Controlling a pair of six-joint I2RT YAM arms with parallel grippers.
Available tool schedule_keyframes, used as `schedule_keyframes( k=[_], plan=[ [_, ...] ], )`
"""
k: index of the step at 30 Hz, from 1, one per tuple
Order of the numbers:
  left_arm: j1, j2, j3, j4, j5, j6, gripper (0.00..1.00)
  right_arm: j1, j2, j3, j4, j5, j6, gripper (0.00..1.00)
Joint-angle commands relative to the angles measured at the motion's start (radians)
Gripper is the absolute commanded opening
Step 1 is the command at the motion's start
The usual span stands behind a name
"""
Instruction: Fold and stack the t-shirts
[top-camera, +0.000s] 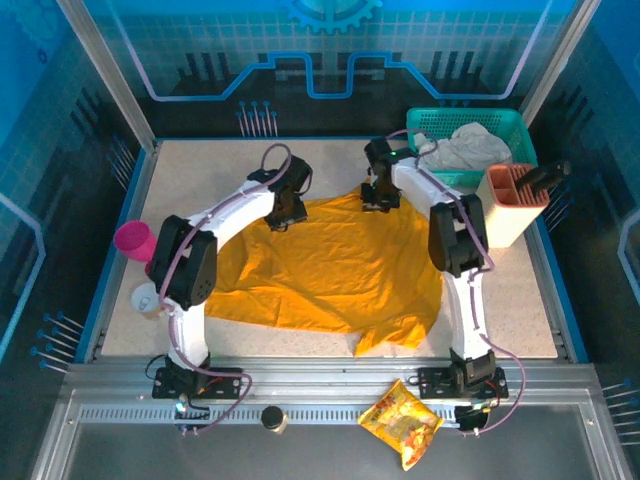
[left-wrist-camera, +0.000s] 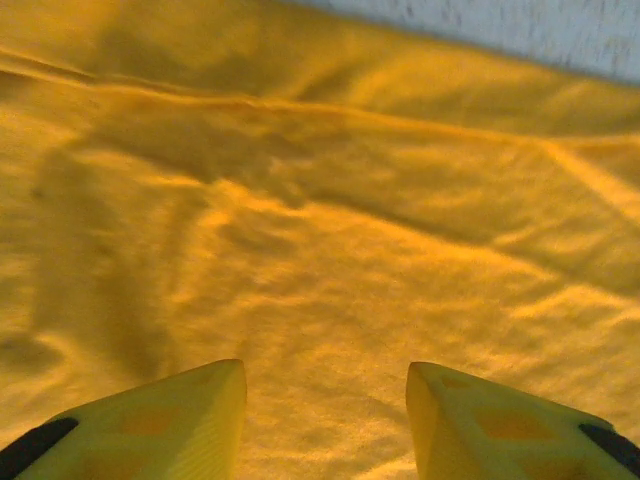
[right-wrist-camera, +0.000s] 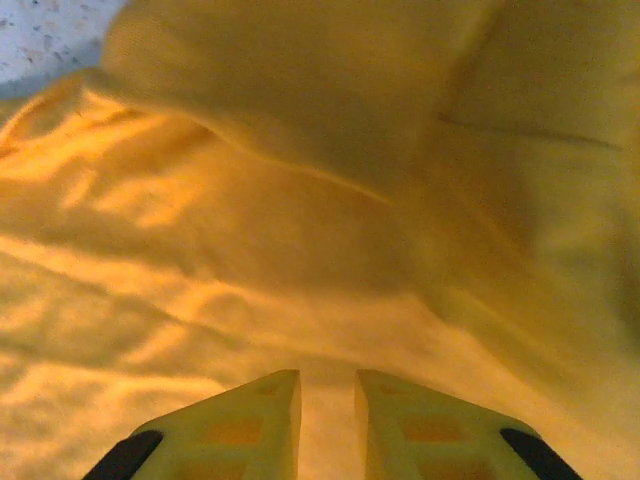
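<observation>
Left wrist: left gripper (left-wrist-camera: 325, 378), fingers parted, nothing between them, over wrinkled cloth. Right gripper (right-wrist-camera: 327, 382), fingers narrowly apart, no fold nipped. Orange-yellow t-shirt (top-camera: 330, 265) lies spread between the arms, both grippers at its far edge, its near-right corner bunched. Advised: pinch both far corners level and smooth before folding. Nearby: teal basket (top-camera: 470, 122) crowding the right arm, pink cup (top-camera: 133, 240), snack packet (top-camera: 402, 425).

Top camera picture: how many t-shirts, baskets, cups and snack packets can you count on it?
Orange-yellow t-shirt: 1
Grey-white t-shirt: 1
Teal basket: 1
Pink cup: 1
Snack packet: 1
Total: 5
</observation>
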Motion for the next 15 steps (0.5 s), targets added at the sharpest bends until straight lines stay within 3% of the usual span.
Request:
schedule_keyframes(
  k=[1,7,15],
  plan=[
    [-0.007,0.038,0.01,0.02,0.056,0.006,0.45,0.016,0.095,0.126,-0.097,-0.063,0.009,0.21],
    [-0.007,0.125,-0.02,0.031,0.044,0.0,0.41,0.0,0.258,0.342,-0.109,-0.052,0.076,0.18],
    [-0.006,0.237,0.024,0.043,0.032,0.026,0.4,-0.098,0.42,0.602,-0.057,-0.118,0.222,0.18]
  ],
)
